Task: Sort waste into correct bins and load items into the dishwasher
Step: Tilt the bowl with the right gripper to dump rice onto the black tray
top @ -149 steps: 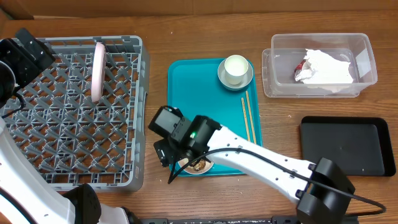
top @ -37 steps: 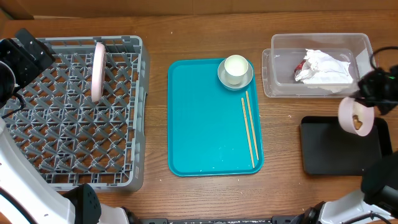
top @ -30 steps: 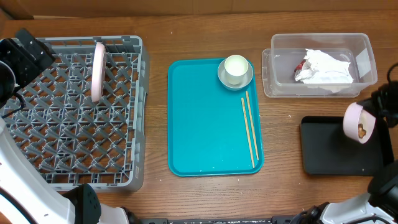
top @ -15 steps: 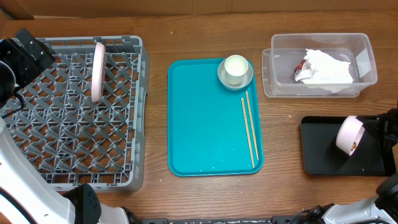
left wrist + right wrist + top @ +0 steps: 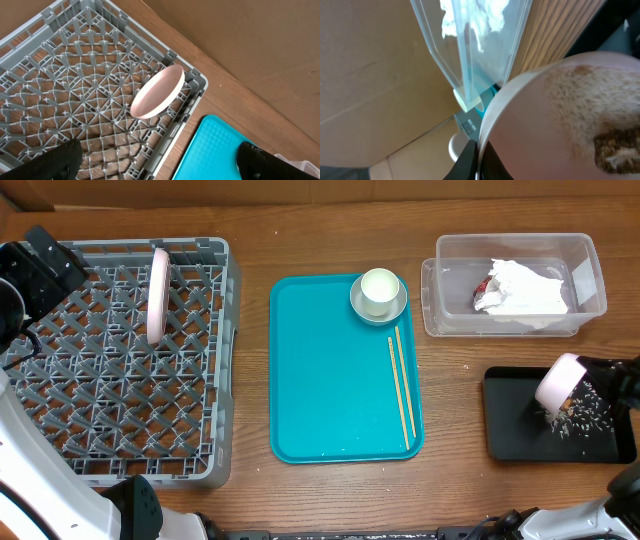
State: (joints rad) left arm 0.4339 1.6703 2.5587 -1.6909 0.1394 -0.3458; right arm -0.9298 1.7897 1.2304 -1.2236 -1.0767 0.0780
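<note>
You are looking at a brown wood-grain bench [image 5: 455, 410] with four things lying directly on it, in a rough row from left to right. On your far left sits the big square grey dish rack [image 5: 120, 410], its lattice floor flat on the wood. Just beside it, with a narrow strip of bare bench between them, lies the flat teal tray [image 5: 330, 380], long side running front to back. To the right of that, at the back, stands the clear tub [image 5: 450, 295], close to the teal tray's far corner but apart from it. In front of the tub, with bare wood between them, lies the shallow black tray [image 5: 515, 420], near the bench's right edge.
</note>
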